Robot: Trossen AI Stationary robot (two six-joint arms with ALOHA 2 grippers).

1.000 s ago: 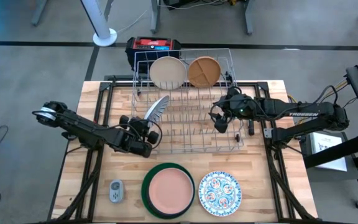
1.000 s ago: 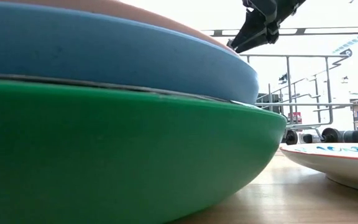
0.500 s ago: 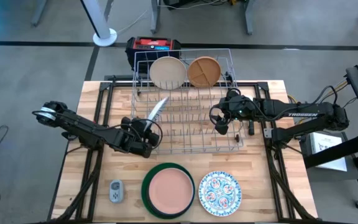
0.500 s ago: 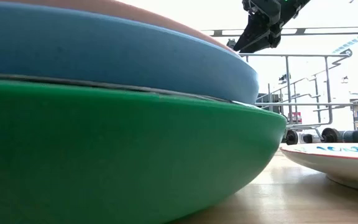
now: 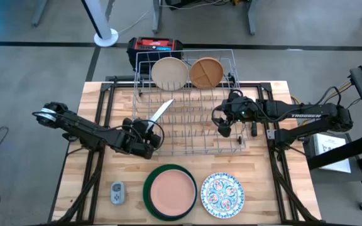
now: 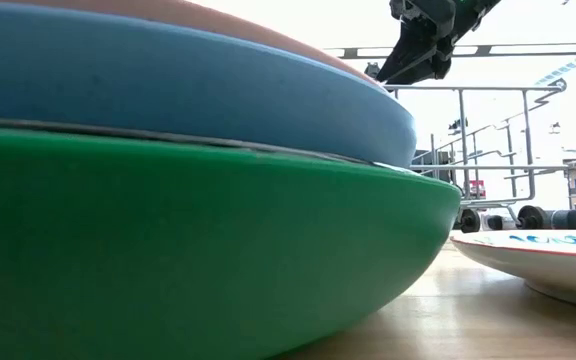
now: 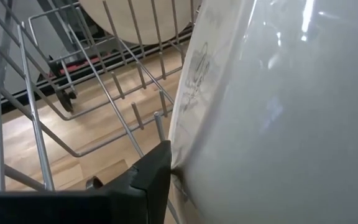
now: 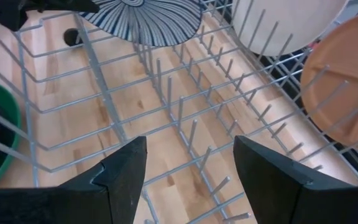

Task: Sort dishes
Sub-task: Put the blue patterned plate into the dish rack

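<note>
Silver wire dish rack [image 5: 190, 103] sits at the table's far middle. Two round dishes stand upright at its back: a cream plate [image 5: 168, 72], and beside it a tan plate [image 5: 206, 71].

Left gripper [image 5: 144, 130] is at the rack's near left corner, at the lower edge of a blue-and-white striped plate [image 5: 160, 111] that stands on edge among the tines. One dark finger [image 7: 148, 180] touches the plate's white underside [image 7: 278, 112]; whether the jaws grip or have let go cannot be told.

Right gripper [image 5: 226, 120] hovers over the rack's right side, jaws wide, holding nothing; its fingers [image 8: 123, 171] look down on bare tines.

On the near table: a stack with a pink plate [image 5: 170, 191] on a blue dish [image 6: 168, 85] inside a large green bowl [image 5: 148, 198]. Beside it lies a white plate with blue pattern [image 5: 222, 194].
</note>
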